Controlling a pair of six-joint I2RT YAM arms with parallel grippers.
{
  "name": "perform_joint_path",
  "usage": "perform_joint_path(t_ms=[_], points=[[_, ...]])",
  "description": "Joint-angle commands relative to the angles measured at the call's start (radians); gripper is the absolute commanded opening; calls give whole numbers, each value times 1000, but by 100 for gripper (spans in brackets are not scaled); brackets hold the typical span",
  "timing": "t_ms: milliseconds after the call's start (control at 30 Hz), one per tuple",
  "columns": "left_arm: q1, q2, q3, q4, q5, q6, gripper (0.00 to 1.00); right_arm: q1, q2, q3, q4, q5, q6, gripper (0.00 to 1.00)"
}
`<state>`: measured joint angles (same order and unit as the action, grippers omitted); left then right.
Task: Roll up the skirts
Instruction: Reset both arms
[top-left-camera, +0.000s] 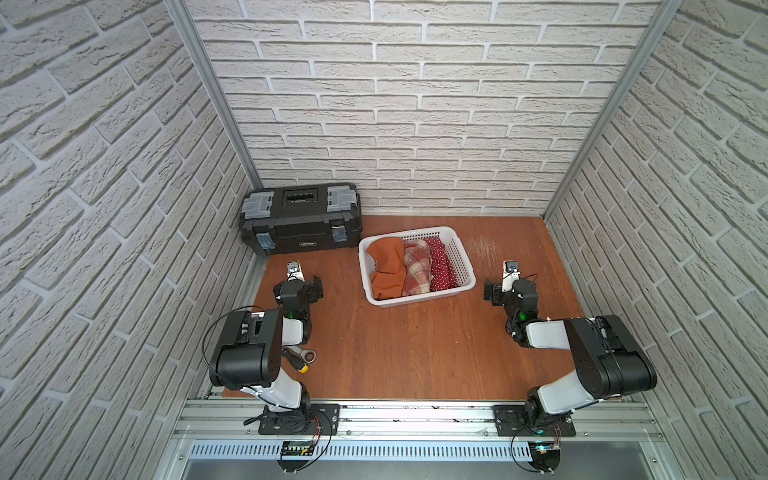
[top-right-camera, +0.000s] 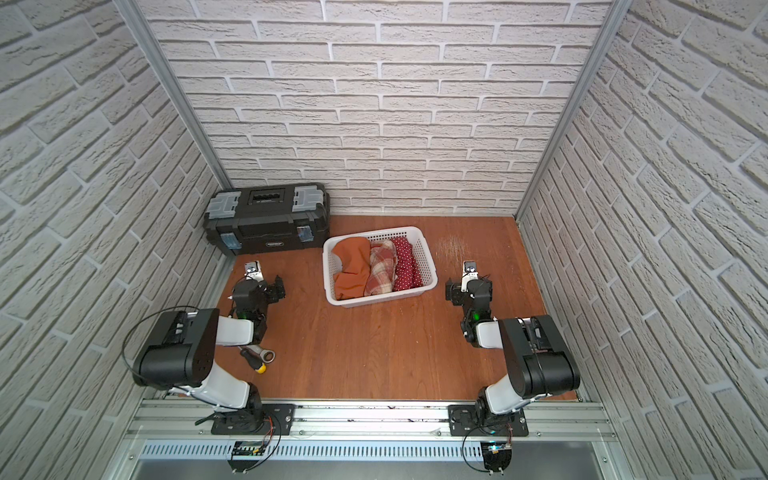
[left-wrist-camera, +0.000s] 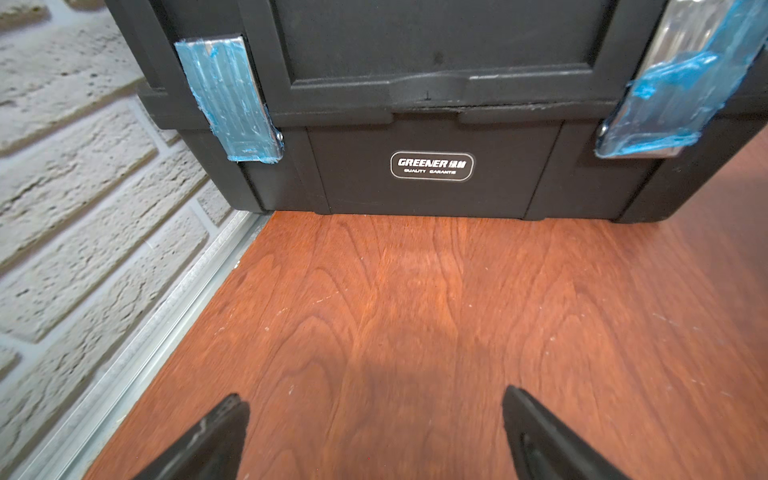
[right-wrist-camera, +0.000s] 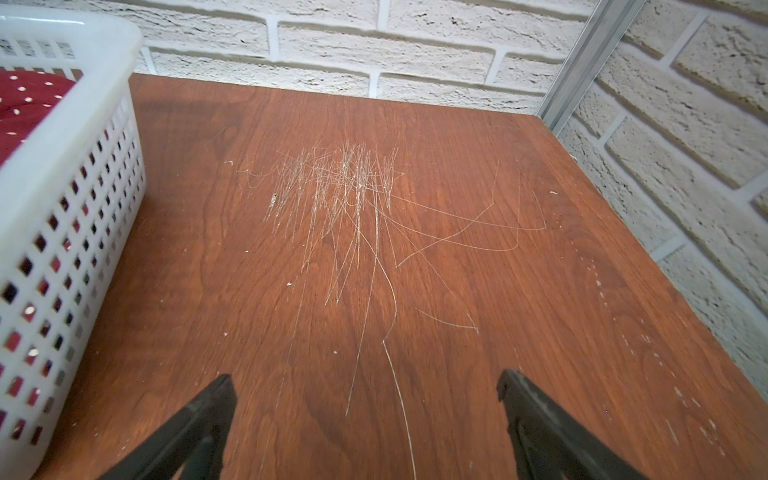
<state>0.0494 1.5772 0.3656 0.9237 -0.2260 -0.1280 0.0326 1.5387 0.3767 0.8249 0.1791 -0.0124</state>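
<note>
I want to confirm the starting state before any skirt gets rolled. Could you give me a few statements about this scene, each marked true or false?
1. The orange skirt, the plaid skirt and the dotted skirt all lie in the basket. True.
2. The plaid skirt lies between the other two. True.
3. The right gripper is shut on the dotted skirt. False: it is open and empty, over bare table beside the basket.
4. The toolbox has its lid open. False: the lid is closed.
5. The left gripper is open and holds nothing. True.
</note>
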Motion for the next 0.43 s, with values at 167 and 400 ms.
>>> perform_joint_path(t_ms=[167,400], points=[[6,-10,13,0,28,-9,99,-4,-22,15,14,-9,8,99],[2,-11,5,14,24,-6,99,-5,-26,13,17,-9,10,99]])
